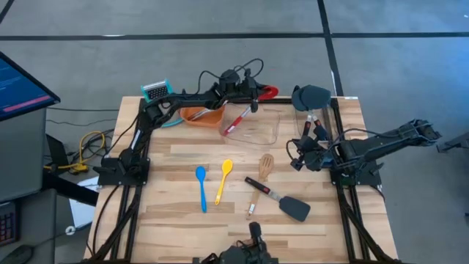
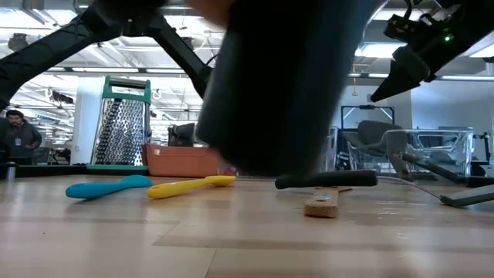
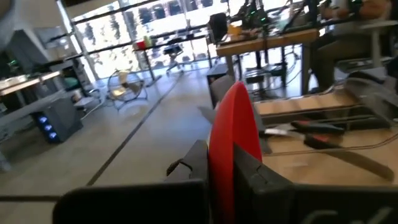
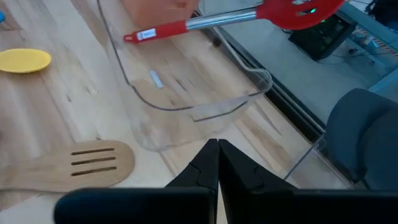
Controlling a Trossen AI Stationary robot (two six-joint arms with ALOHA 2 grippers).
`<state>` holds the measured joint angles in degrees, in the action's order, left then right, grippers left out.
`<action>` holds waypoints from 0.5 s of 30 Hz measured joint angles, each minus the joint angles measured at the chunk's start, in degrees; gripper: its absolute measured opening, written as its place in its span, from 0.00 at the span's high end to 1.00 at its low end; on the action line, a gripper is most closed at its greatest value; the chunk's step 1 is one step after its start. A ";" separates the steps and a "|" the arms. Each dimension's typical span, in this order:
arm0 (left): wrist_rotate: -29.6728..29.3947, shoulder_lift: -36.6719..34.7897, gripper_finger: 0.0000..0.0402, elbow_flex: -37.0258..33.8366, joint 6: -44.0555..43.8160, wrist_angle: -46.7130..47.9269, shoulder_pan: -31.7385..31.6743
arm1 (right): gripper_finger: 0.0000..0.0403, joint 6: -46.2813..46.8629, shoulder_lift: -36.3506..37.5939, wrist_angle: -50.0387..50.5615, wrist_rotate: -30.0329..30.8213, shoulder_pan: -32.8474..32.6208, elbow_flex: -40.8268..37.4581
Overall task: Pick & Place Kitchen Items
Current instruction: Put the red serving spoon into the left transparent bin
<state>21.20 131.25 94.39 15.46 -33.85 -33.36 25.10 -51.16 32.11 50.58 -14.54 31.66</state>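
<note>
Left gripper (image 1: 255,93) clenched on red spatula (image 1: 245,111) – head pinched btwn fingers, handle hanging over clear bin (image 1: 253,125). Right gripper (image 1: 297,160) beside bin – fingers closed, nothing in them.

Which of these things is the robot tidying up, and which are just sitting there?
Tidying up:
- red spatula with a metal handle, held in the left gripper
- blue plastic spoon
- yellow plastic spoon
- slotted wooden spatula
- black spatula

Just sitting there:
- orange tray
- clear plastic bin
- metal box grater
</note>
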 joint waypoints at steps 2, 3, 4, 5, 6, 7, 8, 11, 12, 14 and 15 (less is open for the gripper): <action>0.21 -0.26 0.98 0.00 0.30 -0.02 0.55 | 1.00 0.00 0.01 0.15 0.05 0.66 -0.63; 0.30 -0.46 0.98 0.00 0.44 -0.04 0.83 | 1.00 0.01 -0.01 0.30 0.02 1.02 -0.96; 1.03 -0.72 0.97 -0.02 0.53 0.10 1.09 | 1.00 0.01 -0.01 0.68 0.02 1.42 -1.08; 2.50 -0.89 0.97 -0.02 0.55 0.14 1.30 | 1.00 0.02 -0.01 1.07 0.03 1.80 -1.10; 3.80 -0.95 0.97 -0.02 0.49 -0.03 1.55 | 1.00 0.02 -0.08 1.08 0.03 2.15 -1.10; 4.96 -0.95 0.98 -0.02 -0.10 -0.16 1.82 | 1.00 0.02 -0.19 0.88 0.03 2.44 -1.10; 5.82 -0.95 0.98 -0.02 -0.80 -0.12 2.04 | 1.00 0.02 -0.21 0.89 -0.01 2.67 -1.10; 6.36 -0.95 0.98 0.00 -3.34 0.83 2.81 | 1.00 0.02 -0.21 0.73 -0.06 2.98 -1.10; 6.31 -0.95 0.98 0.00 -3.64 1.69 3.07 | 1.00 0.02 -0.21 0.71 -0.08 2.99 -1.10; 6.26 -0.95 0.98 0.00 -2.14 2.71 3.63 | 1.00 0.02 -0.21 0.73 -0.12 2.97 -1.10; 6.30 -0.97 0.97 0.00 -1.19 2.93 3.93 | 1.00 0.02 -0.21 0.71 -0.12 2.97 -1.10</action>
<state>27.51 130.28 94.39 14.27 -30.92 -29.43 25.12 -51.37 32.82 50.46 -11.57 30.57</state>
